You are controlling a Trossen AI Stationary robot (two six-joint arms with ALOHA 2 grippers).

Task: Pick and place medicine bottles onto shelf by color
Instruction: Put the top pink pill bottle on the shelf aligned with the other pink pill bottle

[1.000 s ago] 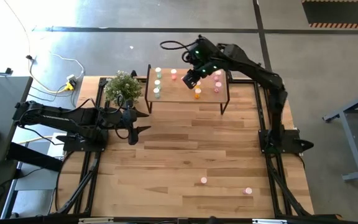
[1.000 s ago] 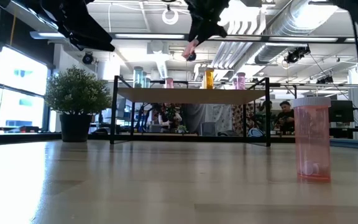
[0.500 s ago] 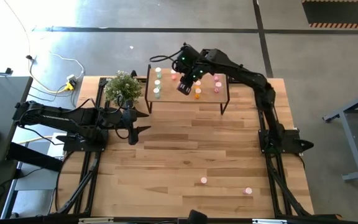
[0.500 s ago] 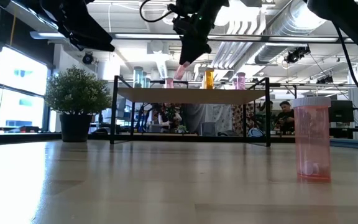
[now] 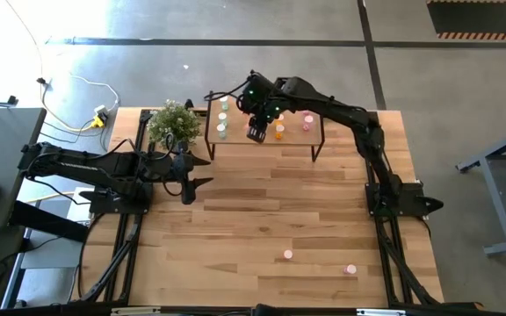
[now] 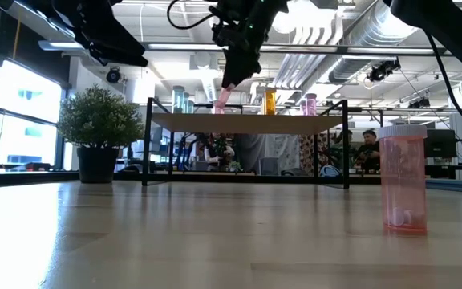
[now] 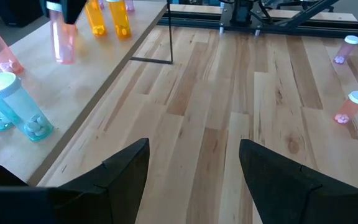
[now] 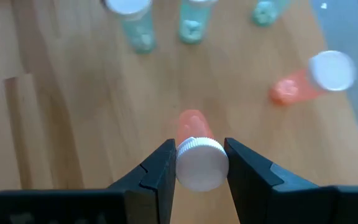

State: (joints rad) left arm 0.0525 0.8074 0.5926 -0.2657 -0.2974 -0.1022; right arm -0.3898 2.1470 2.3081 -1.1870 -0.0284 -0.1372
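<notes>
The shelf (image 5: 299, 140) stands at the table's far edge, its light wood top (image 8: 73, 124) on thin black legs. On it stand pale green bottles (image 5: 222, 118), orange bottles (image 5: 279, 132) and pink bottles (image 5: 307, 122). My right gripper (image 5: 256, 130) hangs over the shelf's left half, shut on a pink bottle (image 8: 191, 124) with a white cap. Two more pink bottles (image 5: 287, 255) (image 5: 351, 269) stand on the table near its front edge. My left gripper (image 7: 194, 168) waits open at the table's left, beside the plant. My right gripper pinches the pink bottle's white cap (image 8: 199, 163) between its two fingers (image 8: 160, 169), one on each side. The fingers come from above, slanting down. The bottle hangs below them, slightly tilted, bottom (image 7: 64, 57) close over the shelf top; whether it touches the wood cannot be told.
A potted plant (image 5: 174, 121) stands at the shelf's left end. One pink bottle (image 6: 403, 181) stands close in front of the low camera. The wooden table (image 5: 262, 211) stretches between the shelf and the two loose bottles.
My right gripper has gone down and toward the table's left over the shelf, rolling its wrist as it went. The pink bottle has stayed in its hold and now hangs lower, close above the shelf top.
</notes>
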